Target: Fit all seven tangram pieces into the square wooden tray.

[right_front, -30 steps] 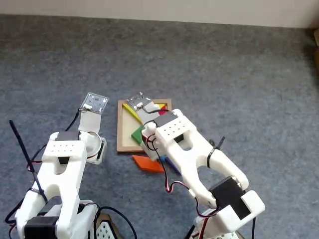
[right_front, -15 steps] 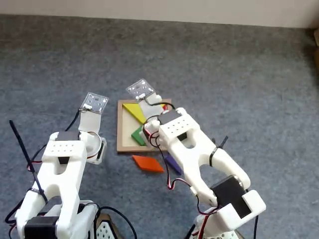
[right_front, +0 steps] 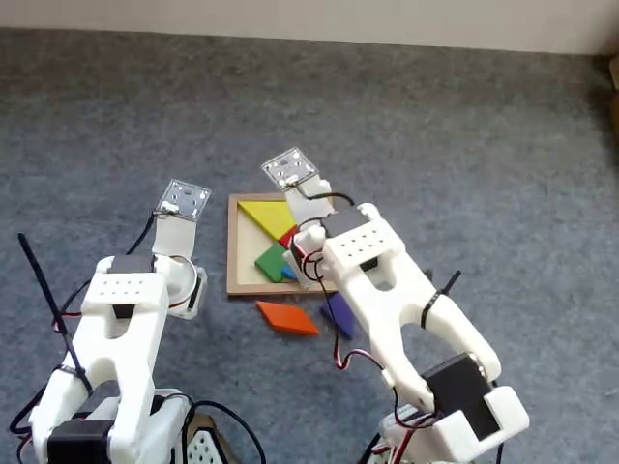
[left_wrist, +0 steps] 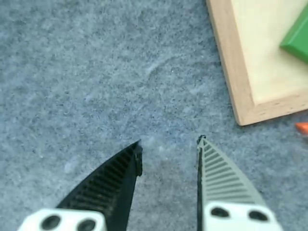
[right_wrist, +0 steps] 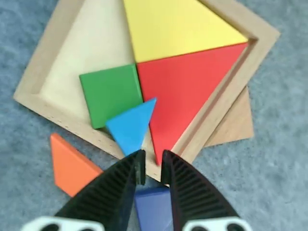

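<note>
Since the earlier frames the right arm [right_front: 387, 300] has shifted to the right over the wooden tray [right_front: 234, 246], uncovering the yellow triangle [right_front: 269, 215], while the left arm [right_front: 126, 319] has kept still. The tray lies on the grey carpet [right_front: 435, 145] between the two arms. In the right wrist view its rim [right_wrist: 45, 50] frames four pieces. The yellow triangle [right_wrist: 178, 24] and the red triangle [right_wrist: 187, 82] lie flat edge to edge, and the green square [right_wrist: 111, 94] touches the red one along one side. The small blue triangle [right_wrist: 131, 125] points its tip over the edge of the red one and lies across the tray's rim, not seated flat. The right gripper [right_wrist: 152, 161] hangs over that rim, its jaws nearly together with a narrow gap and gripping nothing. Beneath it, on the carpet, rests the dark blue piece [right_wrist: 151, 207]. The orange piece [right_wrist: 70, 163] lies beside it, also outside the tray. A tan flat shape [right_wrist: 236, 122] sticks out from under one tray corner, and I cannot tell what it is. The left gripper [left_wrist: 168, 144] hovers over bare carpet near another corner of the tray [left_wrist: 231, 72], jaws spread wide and empty.
</note>
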You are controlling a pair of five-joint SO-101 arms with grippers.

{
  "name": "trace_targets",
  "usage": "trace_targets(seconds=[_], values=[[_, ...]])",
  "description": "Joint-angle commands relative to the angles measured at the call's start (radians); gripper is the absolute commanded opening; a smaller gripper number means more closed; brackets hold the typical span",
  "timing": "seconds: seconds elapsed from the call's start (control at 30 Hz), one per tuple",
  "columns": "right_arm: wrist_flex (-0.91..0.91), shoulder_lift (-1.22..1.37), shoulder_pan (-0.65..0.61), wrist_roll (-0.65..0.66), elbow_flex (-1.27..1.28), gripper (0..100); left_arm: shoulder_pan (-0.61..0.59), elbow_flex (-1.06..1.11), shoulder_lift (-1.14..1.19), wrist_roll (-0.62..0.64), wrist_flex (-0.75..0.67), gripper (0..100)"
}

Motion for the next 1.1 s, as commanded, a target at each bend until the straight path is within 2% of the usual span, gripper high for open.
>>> trace_targets(seconds=[0.0,0.37,0.77,0.93,1.07], values=[[0.013,-0.051,0.013,0.000,-0.031,6.3,-0.005,-0.001,-0.027,-0.005,-0.011,18],[-0.004,0.154,-0.065,-0.006,-0.045,6.3,-0.008,-0.001,-0.027,-0.005,-0.011,18],[-0.005,0.153,-0.074,-0.006,-0.162,6.3,-0.010,-0.001,-0.027,-0.005,-0.011,18],[0.107,0.117,-0.071,-0.006,-0.239,6.3,-0.010,-0.001,-0.027,-0.005,-0.011,18],[0.127,0.081,-0.071,-0.006,-0.283,6.3,-0.008,-0.001,-0.027,-0.005,-0.011,18]])
